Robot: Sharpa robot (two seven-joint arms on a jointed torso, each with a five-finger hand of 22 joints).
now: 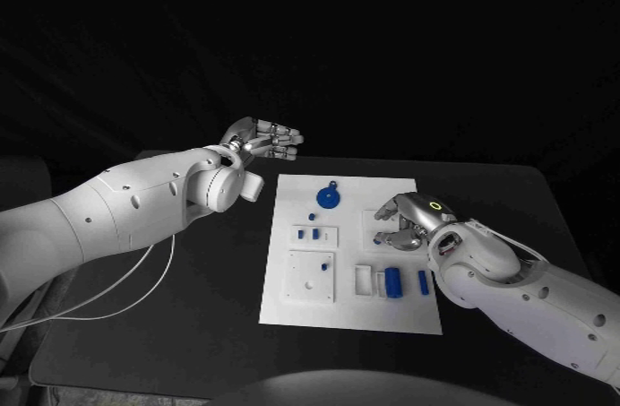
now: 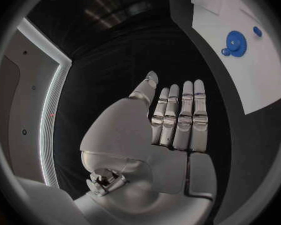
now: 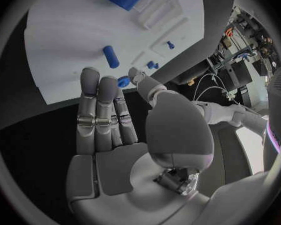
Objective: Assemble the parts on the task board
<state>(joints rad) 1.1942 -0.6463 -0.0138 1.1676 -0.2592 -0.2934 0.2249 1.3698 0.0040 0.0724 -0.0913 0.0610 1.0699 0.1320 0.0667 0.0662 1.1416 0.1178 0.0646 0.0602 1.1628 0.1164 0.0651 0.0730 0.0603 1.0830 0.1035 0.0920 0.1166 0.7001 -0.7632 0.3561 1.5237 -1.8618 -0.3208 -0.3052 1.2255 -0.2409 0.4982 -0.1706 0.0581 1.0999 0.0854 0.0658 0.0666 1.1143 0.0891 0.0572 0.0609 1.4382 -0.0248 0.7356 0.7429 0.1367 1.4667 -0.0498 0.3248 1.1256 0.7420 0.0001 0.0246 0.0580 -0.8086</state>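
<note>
The task board (image 1: 351, 312) lay in the middle of the black surface (image 1: 193, 316), and I take it as the landmark. The right hand (image 1: 404, 220) was low over the board's right part, just beside a small white block, with its fingers (image 3: 97, 105) bent towards the thumb. I saw no part held in it. In the right wrist view one small blue part (image 3: 123, 81) sat just at the fingertips, and a blue peg (image 3: 110, 56) lay free on the board a little beyond. The left hand (image 1: 262, 140) was raised beyond the board's far left corner, off the board, flat and holding nothing.

The blue gear (image 1: 330, 195) was near the board's far edge, and two blue cylinders (image 1: 395, 282) lay near its near right corner.

In my judgement the main risk was at the right hand. Bent fingers so near small loose parts could push one away or roll it off the board. The board itself seemed not held, so a push could also slide it.
</note>
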